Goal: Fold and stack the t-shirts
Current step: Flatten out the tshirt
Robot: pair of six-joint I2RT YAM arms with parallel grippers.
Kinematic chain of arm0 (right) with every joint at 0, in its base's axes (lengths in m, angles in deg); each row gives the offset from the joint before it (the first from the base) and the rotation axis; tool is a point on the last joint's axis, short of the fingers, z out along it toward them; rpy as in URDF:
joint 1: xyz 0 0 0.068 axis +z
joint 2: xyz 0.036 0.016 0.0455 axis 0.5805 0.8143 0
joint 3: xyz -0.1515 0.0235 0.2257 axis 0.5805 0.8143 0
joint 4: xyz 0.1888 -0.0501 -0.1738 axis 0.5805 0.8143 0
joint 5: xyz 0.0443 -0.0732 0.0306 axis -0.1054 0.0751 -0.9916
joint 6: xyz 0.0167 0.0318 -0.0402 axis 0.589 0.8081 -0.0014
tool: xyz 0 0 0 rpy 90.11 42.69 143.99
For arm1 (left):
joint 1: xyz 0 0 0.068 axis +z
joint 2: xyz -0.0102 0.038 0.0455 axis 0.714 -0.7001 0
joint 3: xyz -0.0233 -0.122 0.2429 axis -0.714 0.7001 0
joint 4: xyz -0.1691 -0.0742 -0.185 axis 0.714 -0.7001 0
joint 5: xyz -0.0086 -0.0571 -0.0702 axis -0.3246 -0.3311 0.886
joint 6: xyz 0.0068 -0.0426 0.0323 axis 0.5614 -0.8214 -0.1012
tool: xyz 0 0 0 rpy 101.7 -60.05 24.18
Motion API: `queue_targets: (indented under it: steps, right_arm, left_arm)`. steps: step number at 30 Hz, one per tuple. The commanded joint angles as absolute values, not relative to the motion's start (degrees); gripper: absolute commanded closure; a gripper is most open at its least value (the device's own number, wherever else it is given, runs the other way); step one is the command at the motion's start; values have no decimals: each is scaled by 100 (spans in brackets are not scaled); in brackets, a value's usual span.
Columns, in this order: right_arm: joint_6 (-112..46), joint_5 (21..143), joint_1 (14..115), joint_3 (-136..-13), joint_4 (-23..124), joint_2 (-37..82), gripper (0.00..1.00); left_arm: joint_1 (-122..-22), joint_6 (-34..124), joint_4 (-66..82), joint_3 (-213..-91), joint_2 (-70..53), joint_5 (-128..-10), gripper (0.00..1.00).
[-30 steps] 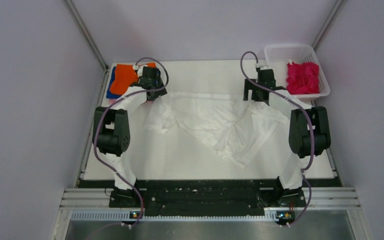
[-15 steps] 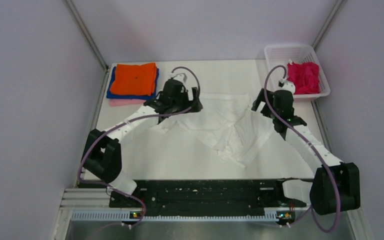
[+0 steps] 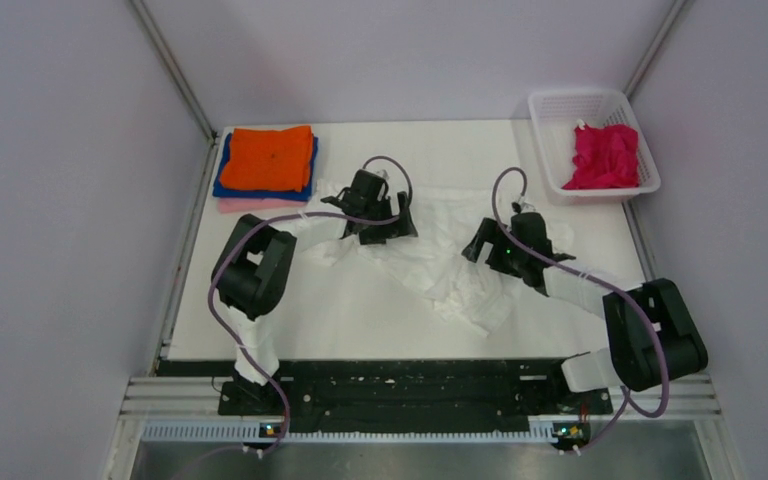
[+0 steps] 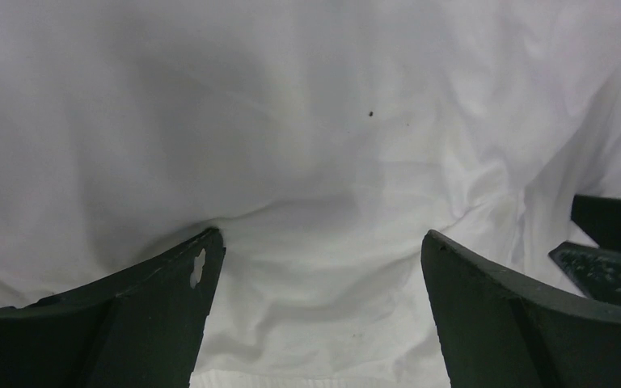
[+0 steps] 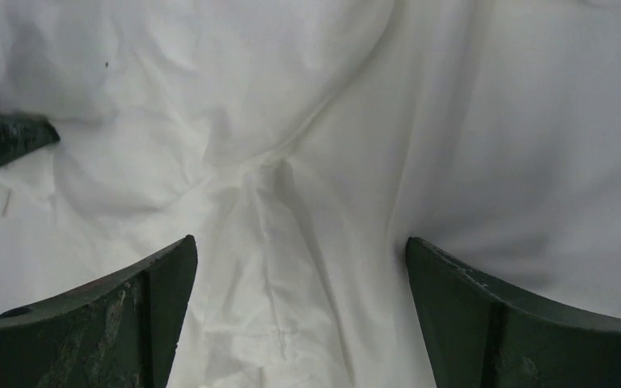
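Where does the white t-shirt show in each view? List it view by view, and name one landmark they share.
Top external: white t-shirt crumpled at centre, under the left gripper and right gripper.
Left wrist: fills the frame beyond the open gripper.
Right wrist: likewise fills the frame.
Shared landmark: the right gripper, probably the dark shape at the left wrist view's right edge.

Looks like a robotics lab test cell: boxed in by plain pale walls (image 3: 60, 250), edged with aluminium rail (image 3: 160, 395) at 6 o'clock, floored with a white table (image 3: 360, 320).
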State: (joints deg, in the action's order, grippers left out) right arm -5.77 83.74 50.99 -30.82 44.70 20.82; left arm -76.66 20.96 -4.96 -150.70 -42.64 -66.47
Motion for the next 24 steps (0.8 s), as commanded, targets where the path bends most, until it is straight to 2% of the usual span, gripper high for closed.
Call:
queue_targets:
  steps: [1, 7, 13, 17, 24]
  right_arm:
    - [-122, 8366, 5757, -2781, 4363, 2223, 1]
    - [131, 8582, 6972, -2887, 4572, 2227, 1]
    - [-72, 8885, 7318, -3365, 4808, 1980, 1]
    - [-153, 9893, 7306, -3569, 5454, 1306, 1]
    - [205, 10806, 6666, -3088, 6525, -220, 1]
  left_arm:
    - [-7056, 2137, -867, -15378, -4682, -7174, 1]
    - [-6312, 2155, -1162, -15984, -5134, -7307, 1]
    - [-6012, 2333, -1621, -16781, -4969, -7339, 1]
    - [-6242, 2421, -1789, -16096, -3906, -7382, 1]
    - [-7038, 1966, -2261, -13633, -1366, -8345, 1]
